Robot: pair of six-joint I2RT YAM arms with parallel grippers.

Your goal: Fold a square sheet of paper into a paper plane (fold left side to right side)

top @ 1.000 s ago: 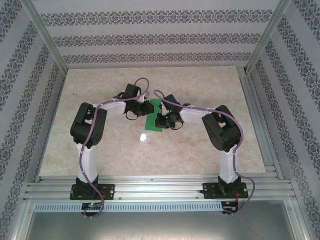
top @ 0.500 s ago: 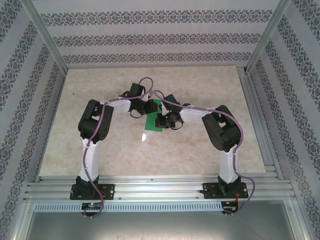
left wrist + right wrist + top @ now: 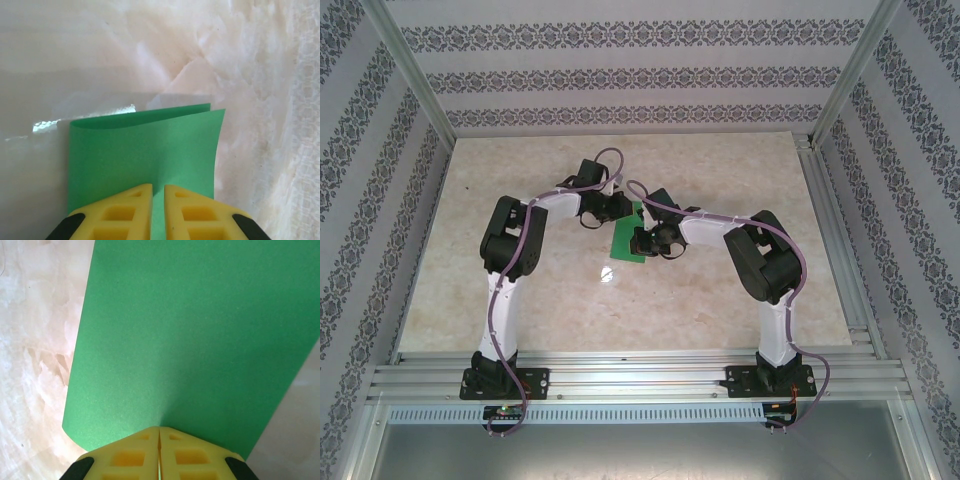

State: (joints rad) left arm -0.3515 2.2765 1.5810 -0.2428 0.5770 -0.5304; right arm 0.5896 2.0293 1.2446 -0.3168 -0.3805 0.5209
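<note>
Thin bright green square sheet of paper point(image 3: 626, 240) is sitting around the middle of the table, a bit closer to the far edge than the near one, between the two grippers. From the left wrist cam the square sheet of paper point(image 3: 145, 155) is doubled over on itself, the top layer bowing up a little so the two far edges don't quite line up.

Left gripper point(image 3: 620, 209) comes in from the far-left side. Its yellow fingers point(image 3: 125, 210) are a little apart with some green between them, so it's not pinching the paper. Right gripper point(image 3: 642, 240) is on the right side of the sheet, and on its own cam the right gripper point(image 3: 159, 429) has both fingers pressed tight together on the near edge of the paper point(image 3: 200, 340), which puckers slightly at the tips.

Surface-wise: glossy cream marble-look tabletop point(image 3: 520, 300), shiny enough to throw a white glare spot point(image 3: 607, 275) just nearside of the sheet. Walls all round are pale striped wallpaper with dark floral bands point(image 3: 620, 75), held in a silver metal frame, with aluminium rails point(image 3: 640, 380) along the near edge where the arm bases are bolted
</note>
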